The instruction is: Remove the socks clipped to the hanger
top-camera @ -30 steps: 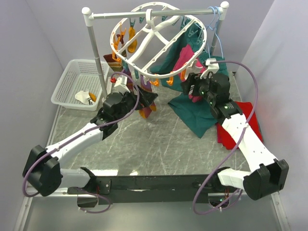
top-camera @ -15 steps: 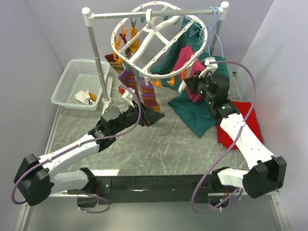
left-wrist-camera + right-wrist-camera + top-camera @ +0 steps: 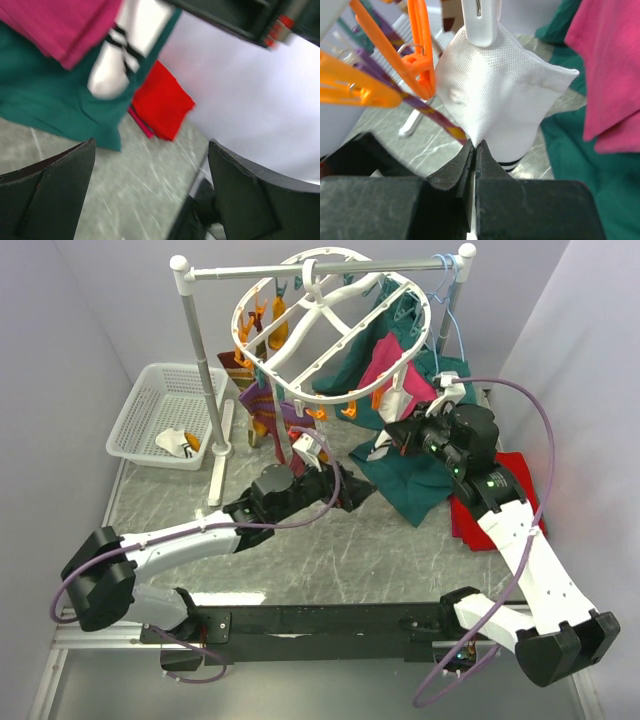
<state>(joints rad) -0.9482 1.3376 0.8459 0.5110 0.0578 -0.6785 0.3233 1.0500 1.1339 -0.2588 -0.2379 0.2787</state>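
Top external: we list the hanger [image 3: 330, 335]. Striped socks [image 3: 262, 405] are clipped under its left rim. The left gripper [image 3: 350, 492] sits below its near rim, the right gripper [image 3: 390, 438] under its right rim.

Left wrist: jaws spread wide, holding nothing.

Right wrist: jaws pinched tight on the white sock [image 3: 500, 95], which hangs from the hanger's white clip [image 3: 480, 20].

Risk, as we judge it: the thin hem pinch slips, or the pull swings the hanger.
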